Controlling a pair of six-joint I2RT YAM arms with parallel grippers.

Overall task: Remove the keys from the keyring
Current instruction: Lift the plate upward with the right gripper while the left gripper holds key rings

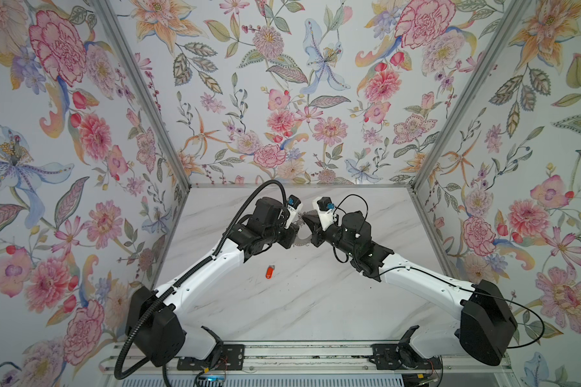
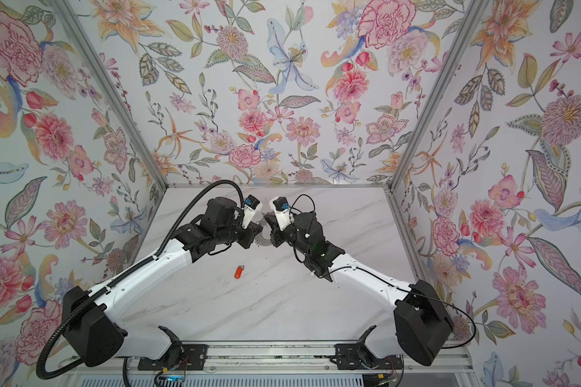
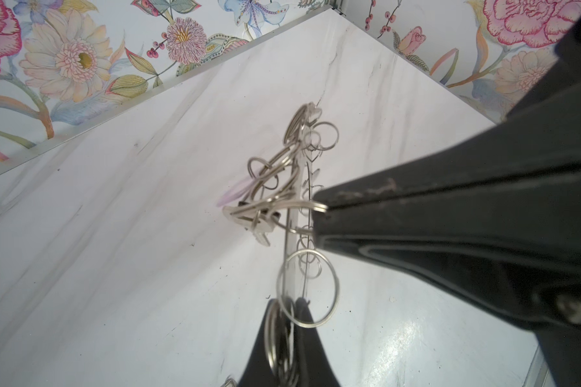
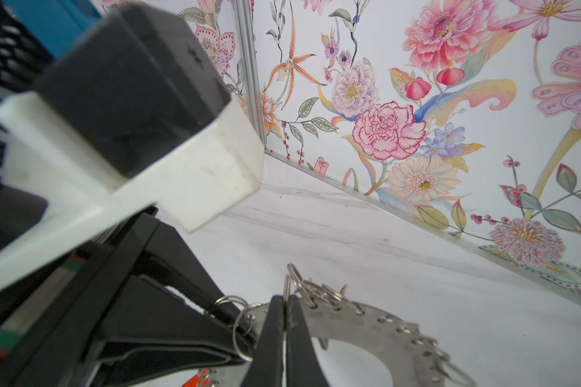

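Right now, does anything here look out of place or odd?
Only the orange-red fob, lying alone on the table, apart from the keyring that the left gripper and right gripper hold with jaws shut. It is already off the ring, which fits the job. Nothing looks spilled or damaged.

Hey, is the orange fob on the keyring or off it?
Off. The fob lies alone on the table, with just a small metal ring attached to it, apart from the keyring farther back.

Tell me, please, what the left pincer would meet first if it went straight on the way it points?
Shut at its rim, the left pincer would likely push into the keyring itself first, then the bunched keys beyond; depth is unclear.
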